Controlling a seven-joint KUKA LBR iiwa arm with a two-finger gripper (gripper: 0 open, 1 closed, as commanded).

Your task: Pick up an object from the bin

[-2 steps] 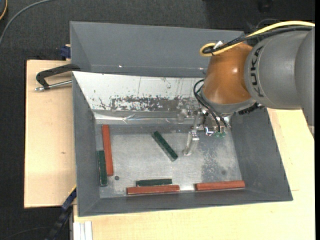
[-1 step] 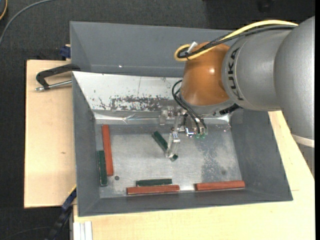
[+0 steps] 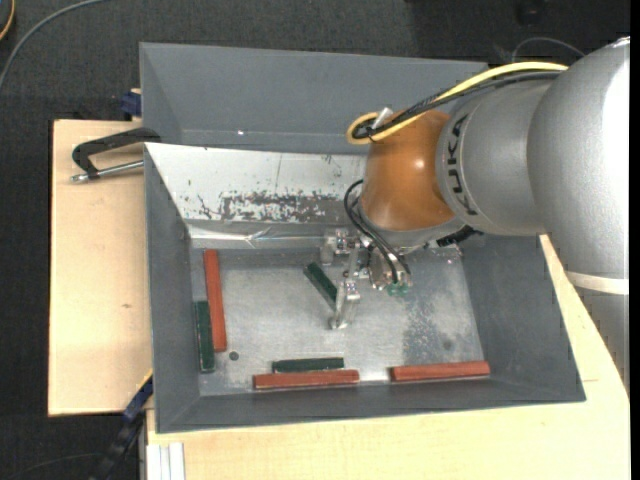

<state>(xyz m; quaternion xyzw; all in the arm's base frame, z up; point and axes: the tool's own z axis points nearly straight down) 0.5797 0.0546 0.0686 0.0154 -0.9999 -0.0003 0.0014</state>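
My gripper (image 3: 342,313) hangs low over the middle of the bin floor, under the orange wrist cover. A short dark green bar (image 3: 321,281) lies tilted right against the gripper's left side, its lower end partly hidden by the gripper body. Whether the gripper touches or holds the bar cannot be made out.
Along the left wall lie a red bar (image 3: 214,298) and a dark green bar (image 3: 204,336). At the front wall sit a dark green bar (image 3: 307,365), a red bar (image 3: 305,378) and another red bar (image 3: 440,371). A small dark speck (image 3: 233,356) rests near the left corner.
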